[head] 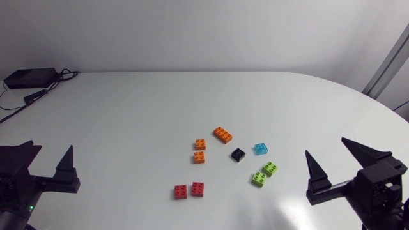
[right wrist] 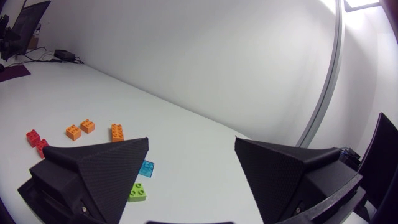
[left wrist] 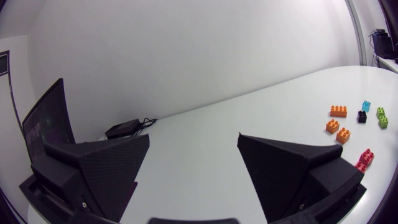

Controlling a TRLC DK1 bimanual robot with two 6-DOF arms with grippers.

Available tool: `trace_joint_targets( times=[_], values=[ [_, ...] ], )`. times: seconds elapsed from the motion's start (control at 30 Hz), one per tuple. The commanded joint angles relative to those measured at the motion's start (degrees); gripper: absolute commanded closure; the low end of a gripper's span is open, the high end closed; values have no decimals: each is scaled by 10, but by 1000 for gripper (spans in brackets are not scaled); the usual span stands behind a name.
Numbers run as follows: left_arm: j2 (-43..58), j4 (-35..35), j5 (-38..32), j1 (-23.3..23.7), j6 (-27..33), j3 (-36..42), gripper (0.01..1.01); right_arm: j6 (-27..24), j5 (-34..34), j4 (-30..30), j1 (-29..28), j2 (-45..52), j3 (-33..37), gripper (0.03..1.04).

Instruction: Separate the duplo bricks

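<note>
The left claw point(head: 49, 148) and right claw point(head: 326, 147) sit at the near corners of the white desk point(head: 128, 108), each spread wide. The duplo bricks lie scattered between them: a long orange brick point(head: 223, 135), two small orange bricks point(head: 200, 157), a black brick point(head: 238, 154), a blue brick point(head: 261, 149), two green bricks point(head: 259, 179) and two red bricks point(head: 181, 191).

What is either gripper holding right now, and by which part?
Nothing. The left gripper and the right gripper are both open and empty, well clear of the duplo bricks.
</note>
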Motion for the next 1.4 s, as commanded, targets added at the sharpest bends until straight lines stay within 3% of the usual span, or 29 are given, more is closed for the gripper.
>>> trace_joint_targets(
  times=[0.0, 0.1, 0.23, 0.5, 0.8, 1.0, 1.1, 1.37],
  values=[
    [-11, -15, -4, -1, -10, -7, 43, 9, 0, -25, 0, -4, -18, 66],
    [-11, -15, -4, 1, -10, -6, 43, 9, -4, -25, -42, -3, -18, 66],
    [-11, -15, -4, 5, -11, -7, 43, 10, -15, -26, -154, -4, -18, 66],
    [-11, -12, -3, -4, -68, -7, 43, 15, -126, -36, -234, -4, -17, 66],
    [-11, 27, -3, -28, -87, -13, 43, 16, -172, -29, -208, -5, -18, 66],
    [-11, 30, -3, -28, -95, -13, 43, 12, -157, 77, -205, -6, -48, 66],
    [-10, 31, -3, -26, -96, -14, 43, 39, -157, 73, -200, -5, -48, 66],
    [-8, 28, 2, -26, -103, -13, 43, 40, -157, 73, -200, -5, -48, 66]
  ],
)
